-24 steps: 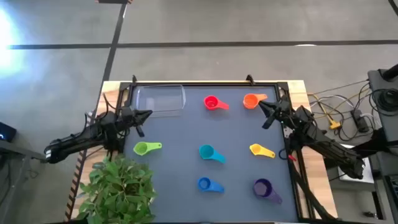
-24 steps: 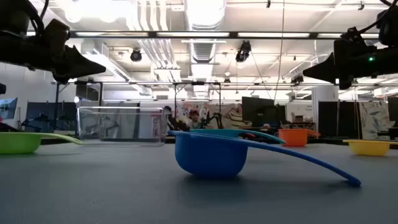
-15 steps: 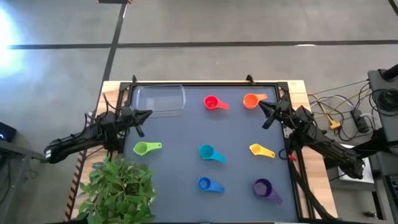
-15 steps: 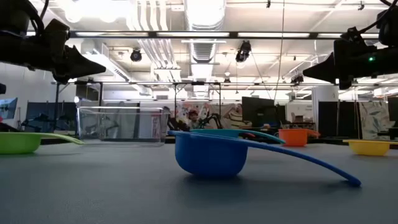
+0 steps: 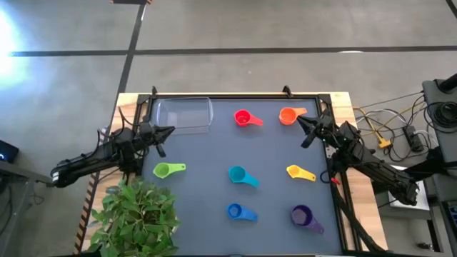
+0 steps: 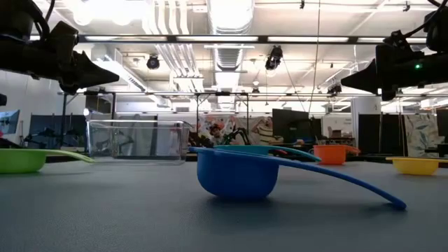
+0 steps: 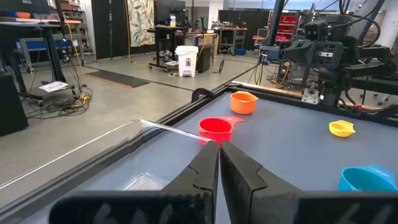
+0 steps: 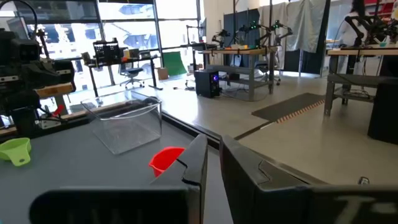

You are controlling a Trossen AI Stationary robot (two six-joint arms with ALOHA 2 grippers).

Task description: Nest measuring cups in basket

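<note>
The clear basket (image 5: 184,114) stands at the table's far left. Seven cups rest on their bases on the grey mat: red (image 5: 243,118), orange (image 5: 289,115), green (image 5: 167,170), teal (image 5: 240,175), yellow (image 5: 298,172), blue (image 5: 239,211) and purple (image 5: 305,216). My left gripper (image 5: 170,132) hovers shut and empty above the mat, between the basket and the green cup. My right gripper (image 5: 300,120) hovers shut and empty just beside the orange cup, on its near right. In the low view both grippers are well above the table, the left gripper (image 6: 115,73) and the right gripper (image 6: 344,82).
A potted green plant (image 5: 136,214) stands at the table's near left corner, close to the left arm. A black frame (image 5: 235,96) borders the mat. Cables and equipment (image 5: 400,135) lie off the right side. Bare mat lies between the cups.
</note>
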